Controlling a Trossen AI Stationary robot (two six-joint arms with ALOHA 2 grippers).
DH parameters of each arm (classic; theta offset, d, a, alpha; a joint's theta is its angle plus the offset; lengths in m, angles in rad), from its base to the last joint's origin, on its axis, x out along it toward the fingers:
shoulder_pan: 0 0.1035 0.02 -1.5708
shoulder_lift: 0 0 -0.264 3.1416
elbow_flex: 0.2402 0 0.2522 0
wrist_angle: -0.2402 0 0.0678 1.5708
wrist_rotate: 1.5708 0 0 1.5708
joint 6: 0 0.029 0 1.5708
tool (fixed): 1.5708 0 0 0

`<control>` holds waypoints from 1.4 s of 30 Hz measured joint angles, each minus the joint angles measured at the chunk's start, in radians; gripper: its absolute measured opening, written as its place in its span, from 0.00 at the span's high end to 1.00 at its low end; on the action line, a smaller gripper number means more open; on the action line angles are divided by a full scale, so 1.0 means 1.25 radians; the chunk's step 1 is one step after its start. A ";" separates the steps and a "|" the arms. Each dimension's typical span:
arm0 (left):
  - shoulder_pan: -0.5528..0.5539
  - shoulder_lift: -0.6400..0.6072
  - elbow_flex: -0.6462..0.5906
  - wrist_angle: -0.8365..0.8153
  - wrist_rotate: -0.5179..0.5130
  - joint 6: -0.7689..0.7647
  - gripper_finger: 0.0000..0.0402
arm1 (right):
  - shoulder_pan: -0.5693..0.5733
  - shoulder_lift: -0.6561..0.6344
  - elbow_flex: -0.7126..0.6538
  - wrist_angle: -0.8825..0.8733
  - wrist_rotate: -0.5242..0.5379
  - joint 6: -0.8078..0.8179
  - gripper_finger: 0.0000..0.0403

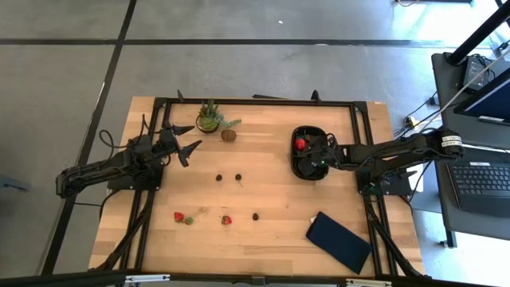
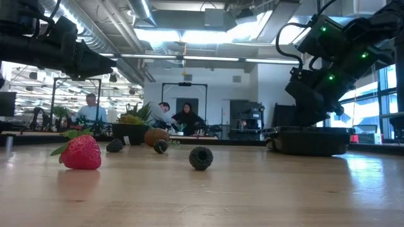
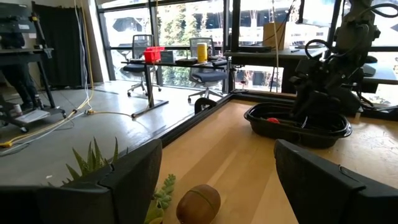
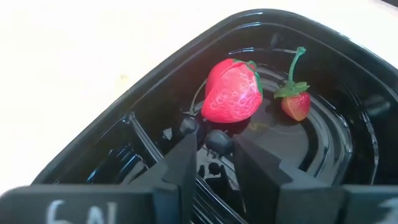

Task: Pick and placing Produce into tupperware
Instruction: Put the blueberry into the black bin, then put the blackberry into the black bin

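Wooden table (image 1: 271, 231), with the black tupperware (image 1: 296, 165) toward its right side. The right gripper (image 1: 318, 151) reaches into the tupperware, fingers slightly parted with a dark berry (image 4: 219, 142) between the tips; whether they grip it cannot be told. Beside it lie a large strawberry (image 4: 233, 92) and a small stemmed one (image 4: 296, 102). The left gripper (image 1: 187, 141) hangs above the table's left side, fingers spread wide, empty. A blue rectangle (image 1: 340, 241) lies near the front right corner. At the back, a potted plant (image 1: 209, 117) stands beside a brown fruit (image 1: 229, 135). Loose at mid-table: two dark berries (image 1: 219, 177), (image 1: 238, 177); nearer the front, two strawberries (image 1: 179, 216), (image 1: 226, 219) and another berry (image 1: 256, 215).
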State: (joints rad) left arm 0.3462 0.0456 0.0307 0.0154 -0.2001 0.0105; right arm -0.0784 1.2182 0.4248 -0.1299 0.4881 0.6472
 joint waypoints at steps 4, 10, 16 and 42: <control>0.000 0.000 0.000 0.000 0.000 0.000 0.25 | 0.000 0.000 0.000 0.000 0.000 0.001 0.66; 0.000 0.000 0.000 0.000 0.000 0.000 0.25 | 0.000 0.000 0.000 0.034 -0.001 -0.001 0.59; 0.000 0.000 0.000 0.000 0.000 0.000 0.25 | 0.011 0.000 0.000 0.235 -0.093 -0.128 0.57; 0.000 0.000 0.000 0.001 0.000 0.000 0.25 | 0.237 0.189 0.153 0.603 -0.164 -0.340 0.51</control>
State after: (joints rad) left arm 0.3466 0.0456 0.0307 0.0170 -0.2005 0.0105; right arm 0.2181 1.4549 0.6159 0.6235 0.2829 0.2225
